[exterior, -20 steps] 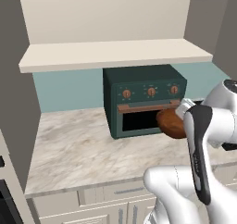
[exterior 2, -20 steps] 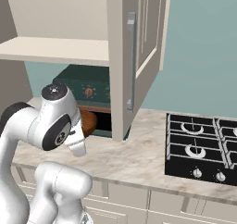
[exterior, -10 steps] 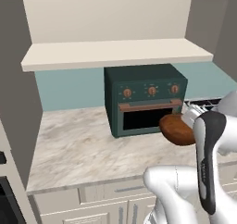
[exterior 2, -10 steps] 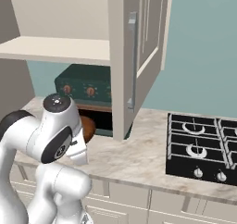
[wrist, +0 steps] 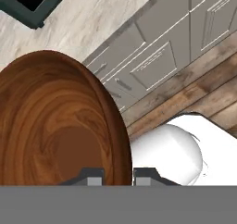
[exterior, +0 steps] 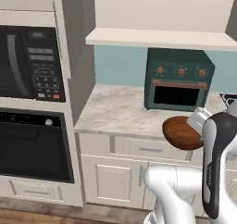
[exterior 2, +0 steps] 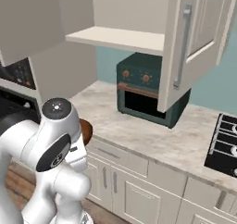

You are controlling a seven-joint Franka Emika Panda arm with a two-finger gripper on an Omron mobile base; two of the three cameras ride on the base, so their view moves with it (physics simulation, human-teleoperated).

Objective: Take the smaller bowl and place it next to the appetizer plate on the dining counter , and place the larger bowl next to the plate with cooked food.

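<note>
The smaller bowl, glossy reddish-brown with a wood grain, sits directly at the gripper. In the hand view the two dark finger tips stand on either side of the bowl's rim, one inside the bowl and one outside, so the jaws are clamped on that rim. In the left base view the bowl hangs clear of any support, held in the air in front of the toaster oven and slightly below it, over the front edge of the marble counter. In the right base view just a sliver of the bowl shows behind the arm's white elbow; its contact with the fingers cannot be judged from there.

The toaster oven, dark green with three orange knobs and a black glass door, stands on the counter against the pale blue wall. An open shelf runs above the oven. Well to the left of the oven, in the left base view, a tall cabinet holds a black microwave over a built-in wall oven. To the right of the toaster oven, in the right base view, an upper cabinet door hangs open, partly covering the oven's front, and a black gas cooktop lies farther right on the same counter. Below the oven's counter are grey panelled drawers and doors, and beneath them a wooden plank floor.
</note>
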